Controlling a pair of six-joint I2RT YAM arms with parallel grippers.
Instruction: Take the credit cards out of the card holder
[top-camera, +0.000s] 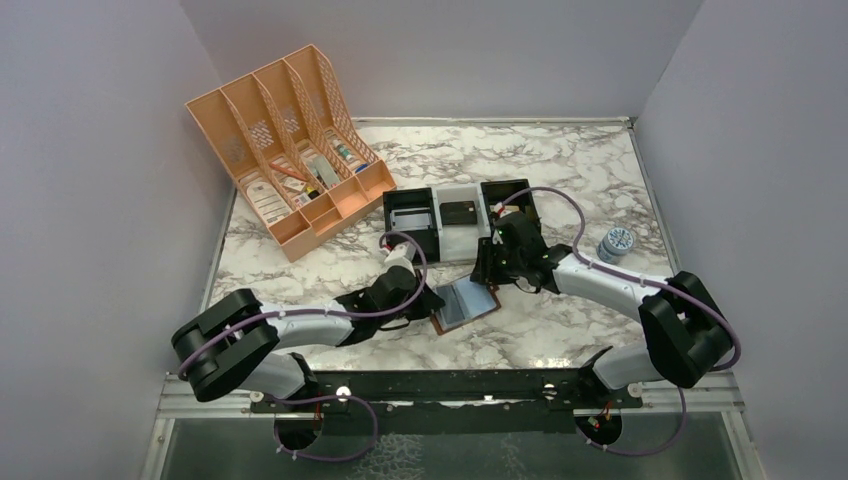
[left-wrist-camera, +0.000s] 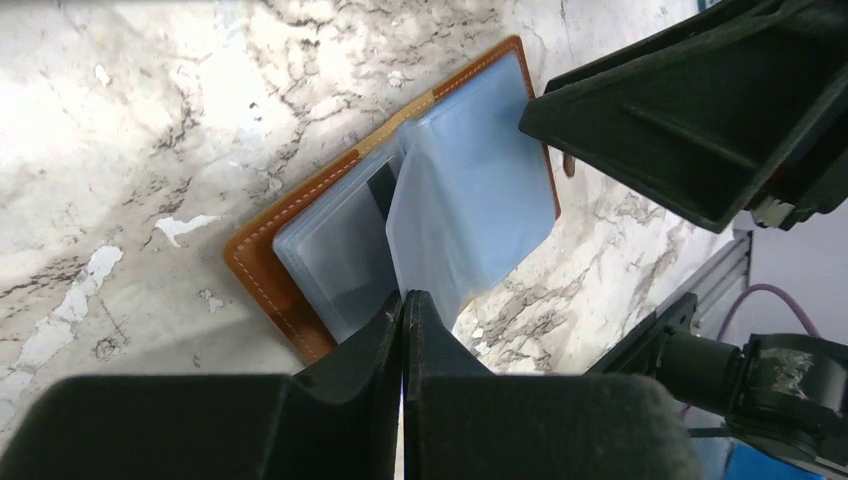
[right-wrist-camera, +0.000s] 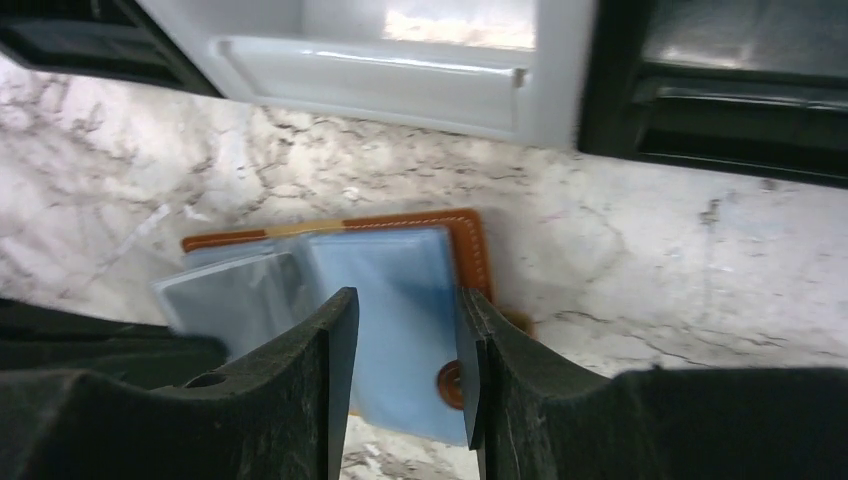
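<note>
The brown leather card holder (top-camera: 463, 305) lies spread on the marble between the two arms, its pale blue-grey inner pockets facing up. My left gripper (left-wrist-camera: 403, 298) is shut, pinching the lower edge of one pocket leaf (left-wrist-camera: 430, 230), which stands raised off the others. My right gripper (right-wrist-camera: 408, 340) is open and hovers just over the holder's (right-wrist-camera: 400, 270) right half, with its snap button (right-wrist-camera: 450, 383) beside the right finger and nothing held. I cannot tell the credit cards from the translucent pockets in any view.
Black and white trays (top-camera: 460, 215) stand just behind the holder, and the white one (right-wrist-camera: 400, 60) fills the top of the right wrist view. An orange desk organiser (top-camera: 290, 150) sits at the back left. A small blue-and-white jar (top-camera: 616, 243) stands at the right.
</note>
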